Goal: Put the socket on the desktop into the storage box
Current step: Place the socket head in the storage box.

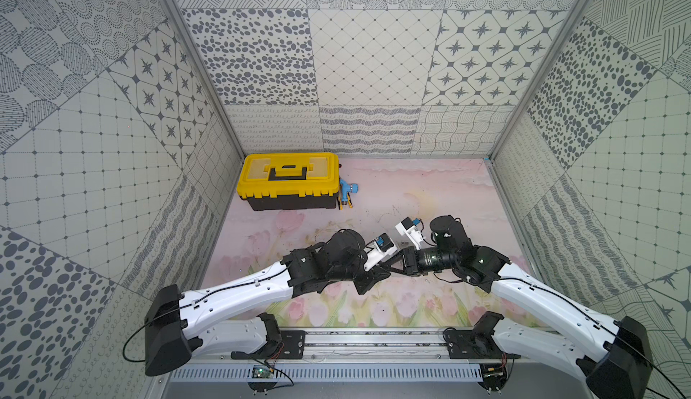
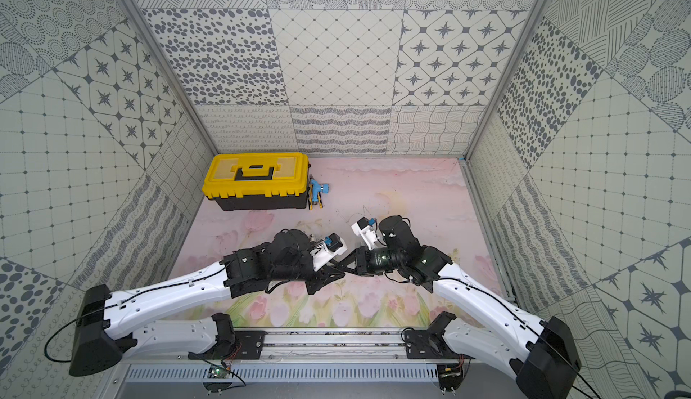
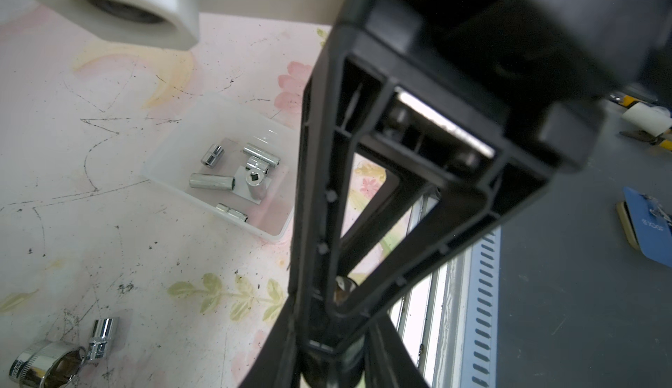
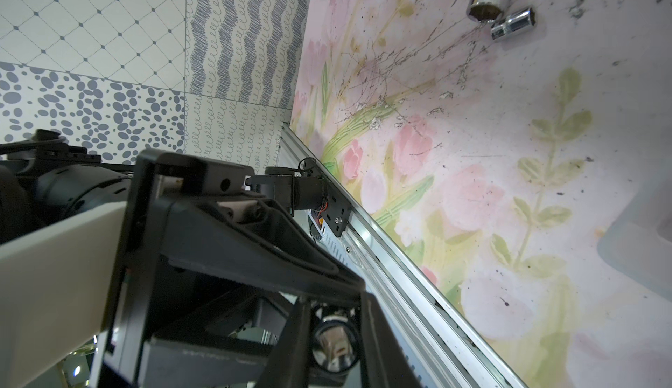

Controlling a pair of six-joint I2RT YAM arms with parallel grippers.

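The socket is caught in mid-air, right between the two arms, above the flowered desktop. It is pinched by the left gripper. The right gripper is clamped on the same piece, with a finger seen tight on either side of it. The storage box is spotted near the meeting point, flat on the desktop, with six chrome sockets lying in it. A large socket and a small socket are found touching each other on the desktop, apart from the box. The yellow-lidded toolbox is parked in the far left corner.
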